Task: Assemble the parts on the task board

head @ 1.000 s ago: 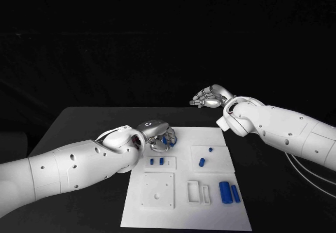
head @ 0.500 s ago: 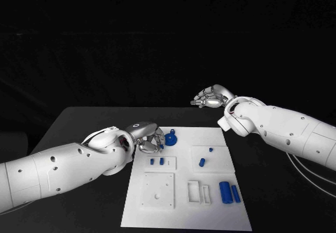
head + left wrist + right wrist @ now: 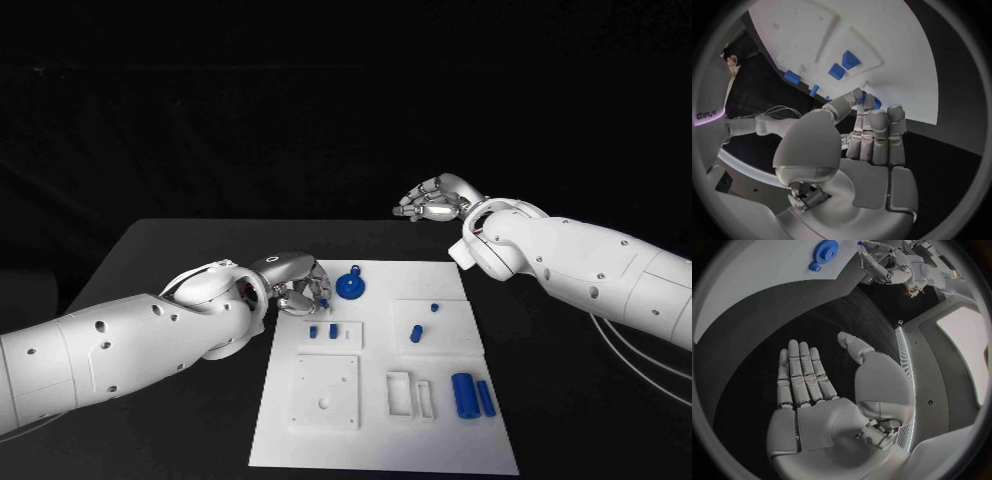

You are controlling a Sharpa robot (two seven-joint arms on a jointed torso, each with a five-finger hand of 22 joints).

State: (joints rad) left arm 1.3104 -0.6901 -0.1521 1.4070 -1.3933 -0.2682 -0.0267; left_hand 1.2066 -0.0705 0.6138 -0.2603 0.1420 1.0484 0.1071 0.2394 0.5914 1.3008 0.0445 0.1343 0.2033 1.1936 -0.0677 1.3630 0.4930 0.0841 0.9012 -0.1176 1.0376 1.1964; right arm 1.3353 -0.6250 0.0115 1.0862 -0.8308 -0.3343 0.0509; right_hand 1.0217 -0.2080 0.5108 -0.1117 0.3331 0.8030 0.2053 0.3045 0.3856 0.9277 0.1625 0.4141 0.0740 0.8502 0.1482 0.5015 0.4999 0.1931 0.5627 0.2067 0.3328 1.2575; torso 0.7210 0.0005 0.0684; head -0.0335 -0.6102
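While the left hand (image 3: 296, 285) hovers at the near-left edge of the flat white task board (image 3: 447, 420), its silver fingers (image 3: 879, 132) are curled closed, holding a small blue part. Just beside them on the board's far end lies a round blue toothed gear part (image 3: 351, 289). Farther right, the right hand (image 3: 433, 200) hangs beyond the board over the black table (image 3: 159, 250), palm flat, fingers extended together, thumb apart, empty.
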